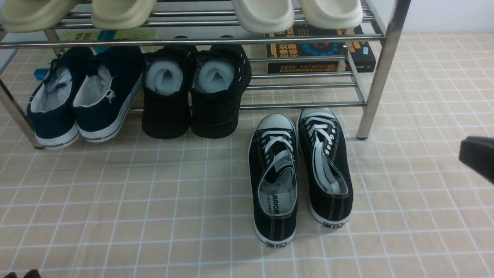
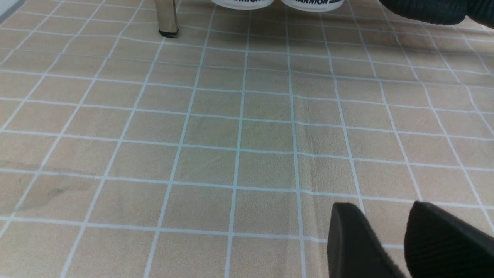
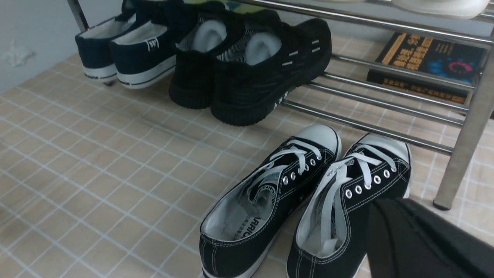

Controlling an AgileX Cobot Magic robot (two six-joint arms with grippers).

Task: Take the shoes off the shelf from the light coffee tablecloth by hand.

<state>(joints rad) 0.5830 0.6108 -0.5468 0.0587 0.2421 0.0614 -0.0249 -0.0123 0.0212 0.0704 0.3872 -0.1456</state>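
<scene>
The shoes, black canvas lace-up sneakers with white toe caps, stand side by side on the light coffee tablecloth [image 1: 135, 193], toes towards the shelf [image 1: 382, 73]. One shoe [image 1: 273, 181] sits a little nearer than the other [image 1: 325, 170]. Both show in the right wrist view [image 3: 266, 200] [image 3: 347, 200]. My right gripper [image 3: 401, 202] is shut and empty, high above the cloth, well to the right of the right shoe; it shows at the front view's right edge [image 1: 476, 156]. My left gripper [image 2: 386, 216] is open and empty over bare cloth, at the front view's bottom left corner [image 1: 23, 274].
On the shelf's lower tier stand navy slip-ons [image 1: 81, 96] and all-black shoes stuffed with white paper [image 1: 193, 92]. Cream slippers [image 1: 262, 13] sit on the upper tier. A dark book [image 1: 320, 50] lies behind the rails. The shelf's right post [image 1: 372, 116] stands near the sneakers' toes.
</scene>
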